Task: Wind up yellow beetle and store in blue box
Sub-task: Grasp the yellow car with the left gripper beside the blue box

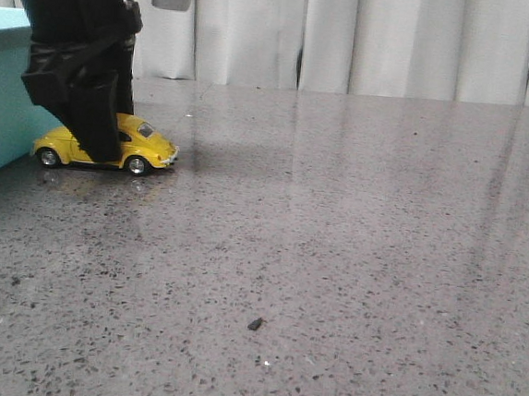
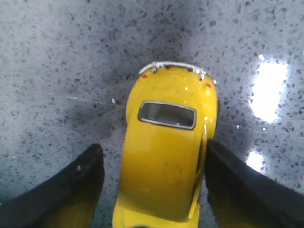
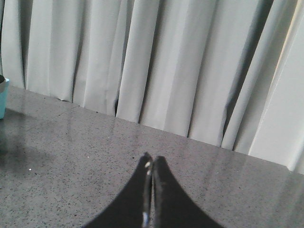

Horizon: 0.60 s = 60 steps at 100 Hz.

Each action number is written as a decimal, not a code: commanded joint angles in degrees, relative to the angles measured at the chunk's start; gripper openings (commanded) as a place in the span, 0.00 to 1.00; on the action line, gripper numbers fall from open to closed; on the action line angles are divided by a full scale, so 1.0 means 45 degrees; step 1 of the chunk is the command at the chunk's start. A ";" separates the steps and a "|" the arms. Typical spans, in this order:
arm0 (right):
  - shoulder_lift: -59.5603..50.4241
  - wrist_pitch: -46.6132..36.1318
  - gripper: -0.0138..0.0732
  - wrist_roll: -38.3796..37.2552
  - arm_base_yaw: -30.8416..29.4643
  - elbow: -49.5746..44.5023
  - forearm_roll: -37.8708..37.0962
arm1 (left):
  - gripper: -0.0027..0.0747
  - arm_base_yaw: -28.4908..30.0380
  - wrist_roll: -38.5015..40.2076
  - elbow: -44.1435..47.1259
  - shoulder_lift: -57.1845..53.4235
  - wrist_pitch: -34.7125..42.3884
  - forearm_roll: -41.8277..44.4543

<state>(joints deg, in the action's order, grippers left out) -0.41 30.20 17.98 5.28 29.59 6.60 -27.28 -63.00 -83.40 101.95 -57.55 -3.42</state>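
Beetles: one yellow beetle [image 1: 144, 148] is seen on the bench [image 1: 352, 261], beside the one blue box [image 1: 0, 92].
Left hand [image 2: 156, 185]: spread, straddling the car's sides.
Right hand [image 3: 152, 190]: pressed together, nothing held.

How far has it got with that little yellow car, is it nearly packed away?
Early on. Nothing looks finished: the yellow car sits on all wheels on the table, beside the blue box, not inside. In hand: the left claw straddles the car, one finger apart from its side. The right claw is shut, idle. Winding and boxing remain.
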 commanded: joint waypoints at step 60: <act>0.0185 -0.0603 0.08 0.0073 -0.0009 0.0276 0.0058 | 0.07 -0.0009 -0.0001 -0.1510 -0.0499 -0.0732 -0.0999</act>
<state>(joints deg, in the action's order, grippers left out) -0.41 31.66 17.98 5.28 29.59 6.60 -27.28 -63.04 -85.84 102.53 -60.83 -5.94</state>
